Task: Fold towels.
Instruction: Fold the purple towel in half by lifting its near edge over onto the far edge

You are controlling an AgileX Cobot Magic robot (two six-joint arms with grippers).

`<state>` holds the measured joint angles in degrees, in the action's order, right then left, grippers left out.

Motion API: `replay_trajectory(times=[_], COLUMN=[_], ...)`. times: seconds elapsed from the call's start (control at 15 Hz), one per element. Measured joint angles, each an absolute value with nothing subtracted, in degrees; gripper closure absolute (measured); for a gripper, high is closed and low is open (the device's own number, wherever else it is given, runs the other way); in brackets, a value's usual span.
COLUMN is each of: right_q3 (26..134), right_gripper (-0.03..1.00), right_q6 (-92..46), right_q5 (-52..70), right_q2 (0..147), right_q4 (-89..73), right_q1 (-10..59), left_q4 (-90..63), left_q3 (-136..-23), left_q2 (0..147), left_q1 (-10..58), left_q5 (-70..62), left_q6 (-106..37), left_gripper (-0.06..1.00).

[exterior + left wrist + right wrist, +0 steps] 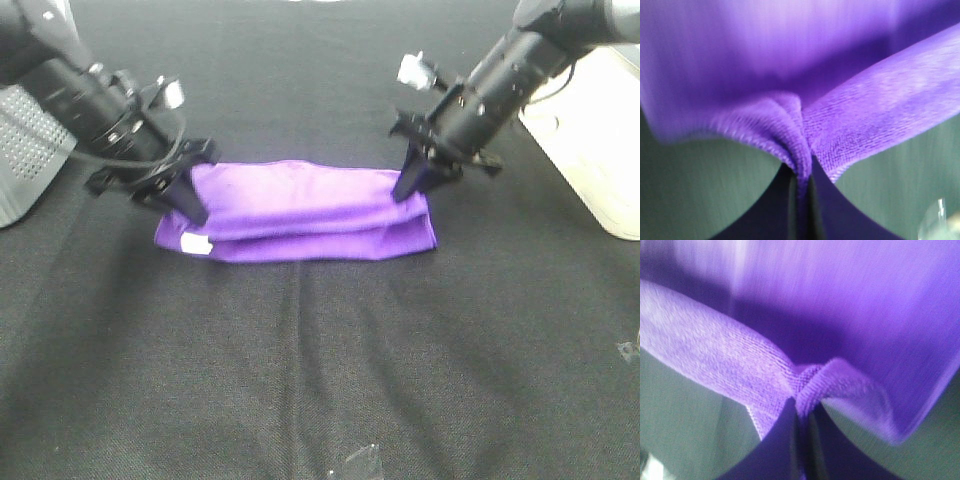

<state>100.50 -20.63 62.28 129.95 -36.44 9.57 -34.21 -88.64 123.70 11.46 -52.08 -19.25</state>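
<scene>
- Left end effector (192,208) is pressed together on the left end of the towel (300,205) and pinches a small ridge of cloth, near the white tag (195,243).
- The towel lies in the middle of the black counter (300,380), folded into a long band with one layer over the other.
- It looks light, soft and limp. I judge it will sag between two holds, so the corners and stitched edges are the best places to take it.
- Right end effector (410,188) is clamped on the right end in the same way.
</scene>
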Motion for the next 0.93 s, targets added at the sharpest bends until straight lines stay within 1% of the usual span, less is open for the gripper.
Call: replay_trajectory(times=[0.2, 0.33, 0.47, 0.8, 0.93], right_q3=[111.5, 116.0, 117.3, 117.4, 117.4], right_gripper=[0.96, 0.96, 0.96, 0.96, 0.96], right_q6=[-18.2, -17.4, -16.8, -16.8, -16.8], right_q5=[62.2, 61.2, 58.8, 54.9, 52.9], right_q2=[136.3, 138.9, 140.0, 140.7, 140.9], right_q4=[-36.2, -36.6, -36.1, -35.9, -35.8], right_q1=[8.2, 8.2, 8.2, 8.3, 8.3], left_q4=[-34.8, -35.1, -35.4, -37.0, -38.0], left_q3=[-98.4, -103.2, -106.6, -108.3, -110.7], left_q2=[129.0, 131.7, 134.0, 137.3, 139.2], left_q1=[10.6, 10.0, 10.0, 8.9, 8.9], left_q5=[-51.5, -51.6, -51.9, -50.6, -50.2], left_q6=[-19.2, -19.2, -19.2, -19.5, -20.1], left_gripper=[0.94, 0.94, 0.94, 0.94, 0.94])
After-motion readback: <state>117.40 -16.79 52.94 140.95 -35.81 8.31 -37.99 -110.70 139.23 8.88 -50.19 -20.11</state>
